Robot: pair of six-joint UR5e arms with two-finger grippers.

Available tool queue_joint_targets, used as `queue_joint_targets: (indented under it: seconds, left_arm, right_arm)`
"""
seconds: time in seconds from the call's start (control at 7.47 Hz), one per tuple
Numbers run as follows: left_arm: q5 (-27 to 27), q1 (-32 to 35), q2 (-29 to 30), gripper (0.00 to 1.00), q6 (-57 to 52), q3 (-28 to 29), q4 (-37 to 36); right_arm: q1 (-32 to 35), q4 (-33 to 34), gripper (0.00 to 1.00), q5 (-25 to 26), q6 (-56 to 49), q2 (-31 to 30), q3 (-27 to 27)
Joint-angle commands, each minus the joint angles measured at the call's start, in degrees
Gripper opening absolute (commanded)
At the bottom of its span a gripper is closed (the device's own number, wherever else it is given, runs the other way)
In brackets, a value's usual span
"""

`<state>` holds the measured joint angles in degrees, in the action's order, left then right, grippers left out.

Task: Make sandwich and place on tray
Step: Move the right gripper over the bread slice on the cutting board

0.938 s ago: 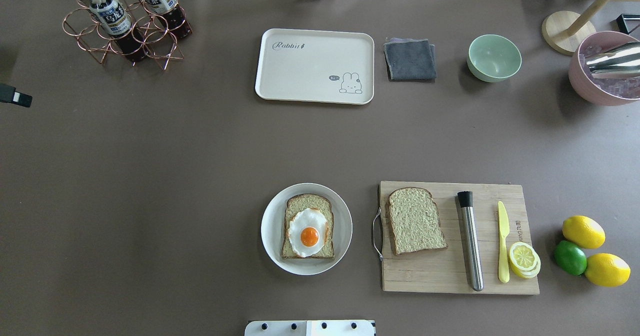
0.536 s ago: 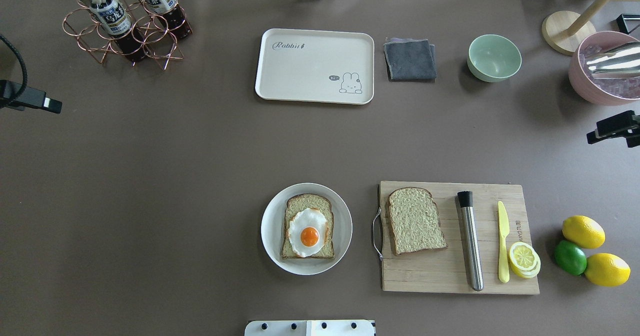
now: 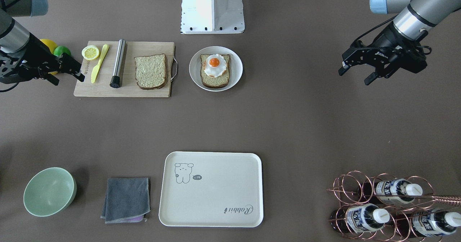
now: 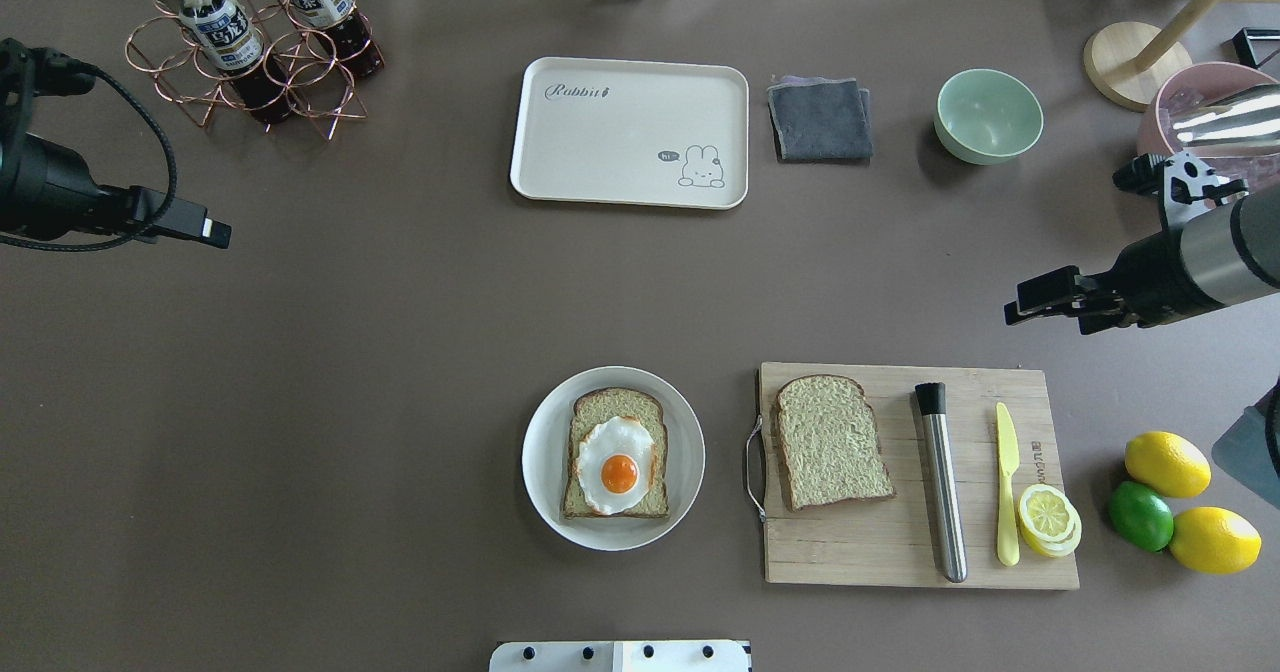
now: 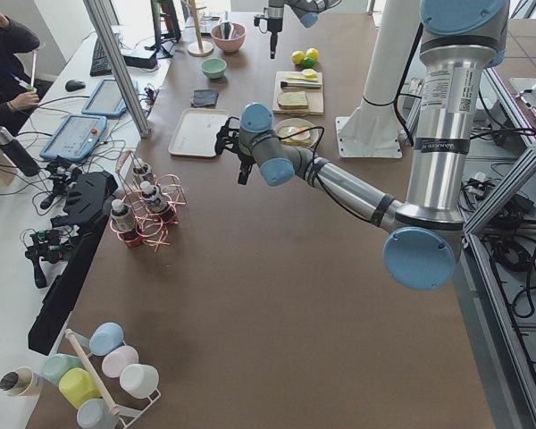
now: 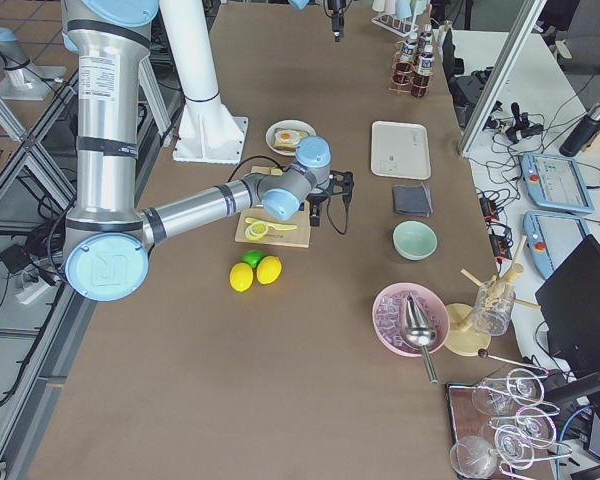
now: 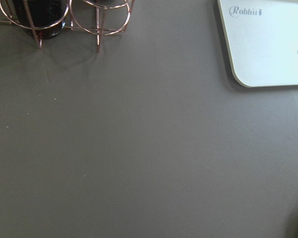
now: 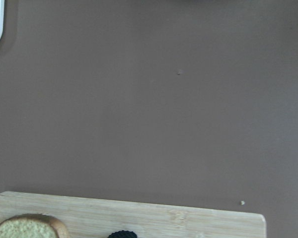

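The tray (image 4: pixel 630 132) lay at the table's far side, long axis left to right, bare. One bread slice (image 4: pixel 615 402) under the fried egg (image 4: pixel 618 464) sat on the white plate (image 4: pixel 545 452), the other slice (image 4: pixel 832 442) on the cutting board (image 4: pixel 880 542) beside it, rounded tops pointing away from the robot. Since the earlier frame the left gripper (image 3: pixel 353 76) and right gripper (image 3: pixel 68 80), both spread open and empty, had reached farther inward; the food had not moved.

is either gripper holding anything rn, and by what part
Nothing is held: the left gripper and right gripper are both open and empty.
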<state>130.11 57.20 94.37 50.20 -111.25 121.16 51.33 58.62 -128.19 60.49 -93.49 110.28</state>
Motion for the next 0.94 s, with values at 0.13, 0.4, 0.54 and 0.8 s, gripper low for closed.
queue_joint_targets:
  seconds: [0.13, 0.4, 0.54, 0.8]
  left_arm:
    - [-1.2, -3.0, 2.3, 0.98, 2.7, 0.2, 1.3]
    - [-1.3, -3.0, 2.3, 0.98, 2.7, 0.4, 1.3]
    - [-1.3, -3.0, 2.3, 0.98, 2.7, 0.4, 1.3]
    - [-1.3, -3.0, 2.2, 0.98, 2.7, 0.5, 1.3]
  right_arm:
    - [-12.0, -0.7, 0.95, 8.0, 11.1, 6.2, 0.4]
    - [-17.2, -0.7, 0.93, 13.6, 12.5, 7.3, -0.2]
    - [-18.4, -0.7, 0.88, 14.7, 12.5, 7.4, -0.5]
    - [-19.9, -0.8, 0.81, 16.2, 12.7, 7.5, -0.9]
